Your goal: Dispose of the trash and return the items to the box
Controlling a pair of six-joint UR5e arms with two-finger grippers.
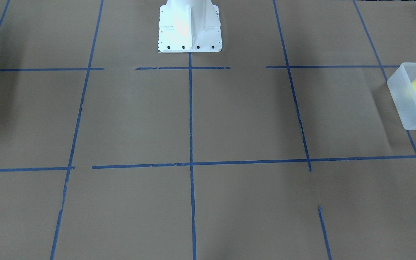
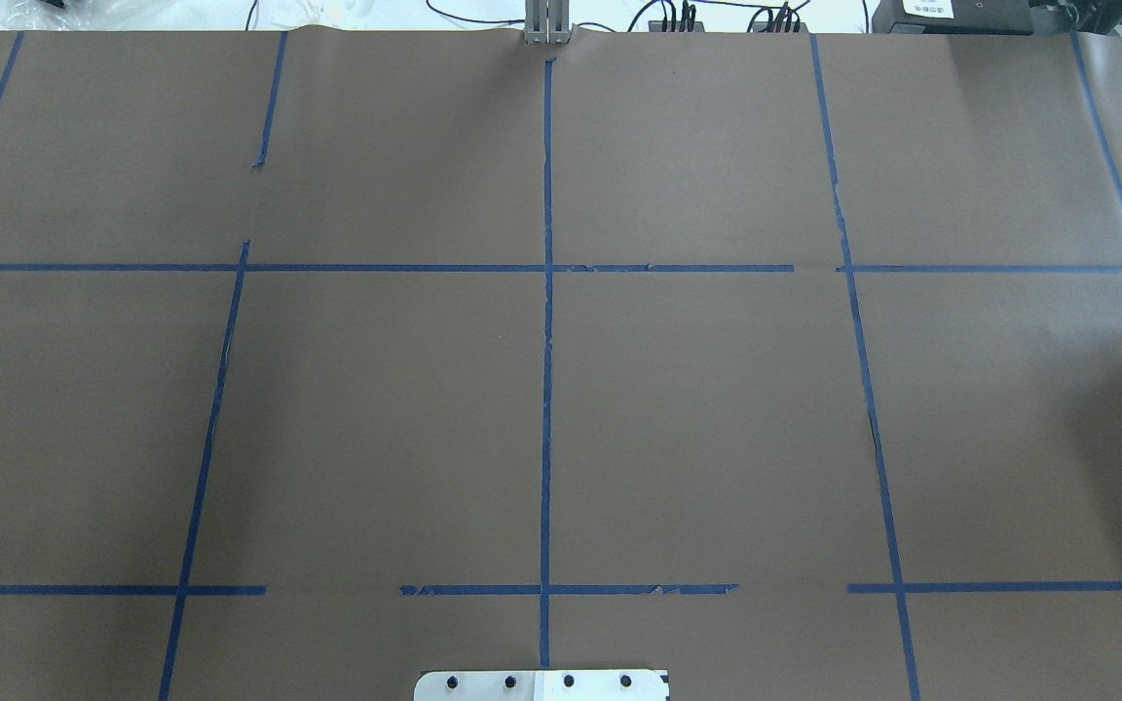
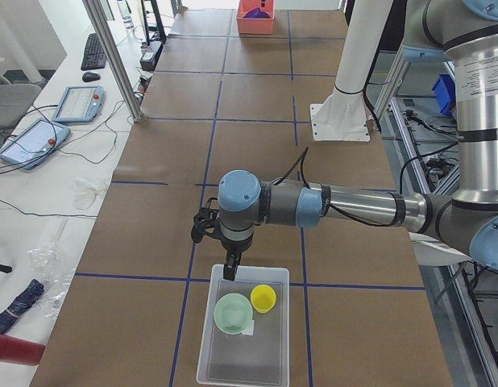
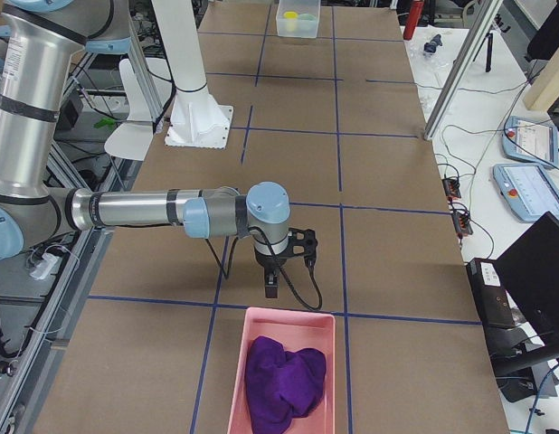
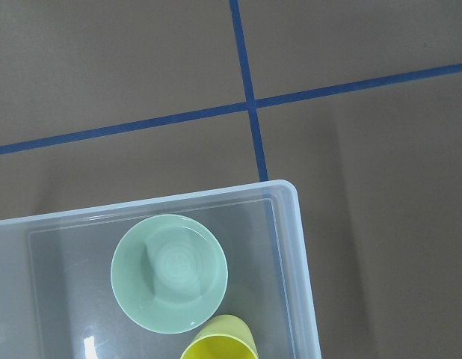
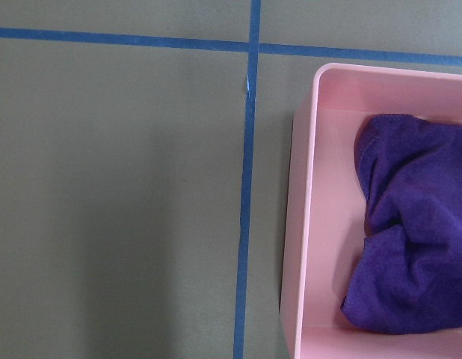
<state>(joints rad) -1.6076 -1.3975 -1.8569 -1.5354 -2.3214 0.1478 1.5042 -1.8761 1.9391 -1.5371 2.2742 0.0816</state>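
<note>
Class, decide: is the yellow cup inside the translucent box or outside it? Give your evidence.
Inside. The yellow cup sits within the walls of the box, next to the mint-green bowl; the left wrist view agrees.

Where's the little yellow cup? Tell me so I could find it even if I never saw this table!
Look to the end of the brown table on the robot's left, where a frosted see-through box sits. A cup and a bowl lie inside it, side by side. The cup is the bright yellow one, smaller across than the round, pale green bowl next to it.
</note>
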